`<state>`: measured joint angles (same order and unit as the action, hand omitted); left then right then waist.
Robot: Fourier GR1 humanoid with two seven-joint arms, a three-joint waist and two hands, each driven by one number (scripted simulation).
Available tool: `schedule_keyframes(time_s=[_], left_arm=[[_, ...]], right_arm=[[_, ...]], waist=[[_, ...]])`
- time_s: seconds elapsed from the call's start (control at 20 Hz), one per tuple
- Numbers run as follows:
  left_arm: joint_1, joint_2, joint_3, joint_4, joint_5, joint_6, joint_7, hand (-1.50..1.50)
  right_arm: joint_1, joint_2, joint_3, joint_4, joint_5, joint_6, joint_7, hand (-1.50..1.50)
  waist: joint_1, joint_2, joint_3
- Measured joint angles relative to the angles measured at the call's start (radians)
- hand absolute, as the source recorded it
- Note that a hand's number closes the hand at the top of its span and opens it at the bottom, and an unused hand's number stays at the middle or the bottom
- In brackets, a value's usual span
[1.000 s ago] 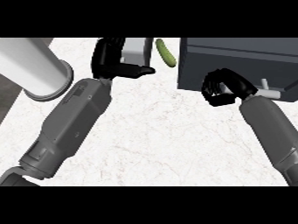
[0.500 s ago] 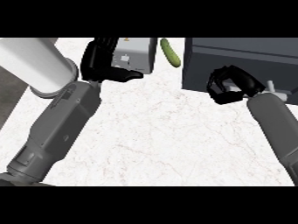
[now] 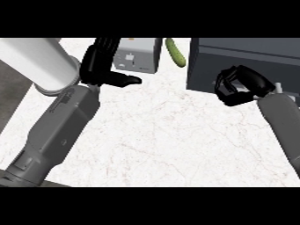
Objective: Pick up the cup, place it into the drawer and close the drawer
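My right hand (image 3: 239,85) is at the right, its fingers curled into a ring against the front edge of the dark grey drawer box (image 3: 256,57). Only a small greyish bit of the cup (image 3: 238,84) shows between those fingers; the rest is hidden. My left hand (image 3: 100,66) stands open at the upper left, fingers up and thumb pointing right, just beside a light grey box (image 3: 140,55). It touches nothing that I can see.
A big white cylinder (image 3: 32,61) lies at the upper left, next to my left forearm. A green cucumber (image 3: 175,52) lies between the light grey box and the dark box. A small white piece (image 3: 279,88) shows by my right wrist. White marble counter (image 3: 171,140) fills the middle.
The right hand has moved a little up and right along the dark box's front, still curled. The left hand stays open beside the light grey box. An orange bit at the right edge is gone from view.
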<state>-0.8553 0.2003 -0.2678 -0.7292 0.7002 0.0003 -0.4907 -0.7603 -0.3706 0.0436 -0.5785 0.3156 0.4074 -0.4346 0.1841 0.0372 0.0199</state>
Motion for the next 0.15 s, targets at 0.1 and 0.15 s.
schedule_keyframes(time_s=[0.1,0.15], left_arm=[[0.004,-0.001,0.000,-0.005,0.002,-0.005,0.001,-1.50],[0.007,0.001,-0.001,-0.008,0.002,-0.009,0.001,-1.50]], right_arm=[[0.005,-0.007,0.000,-0.008,-0.008,0.019,-0.001,1.50],[0.008,-0.010,-0.002,-0.013,-0.013,0.028,-0.001,1.50]], waist=[[0.004,0.002,0.001],[0.006,0.003,0.001]])
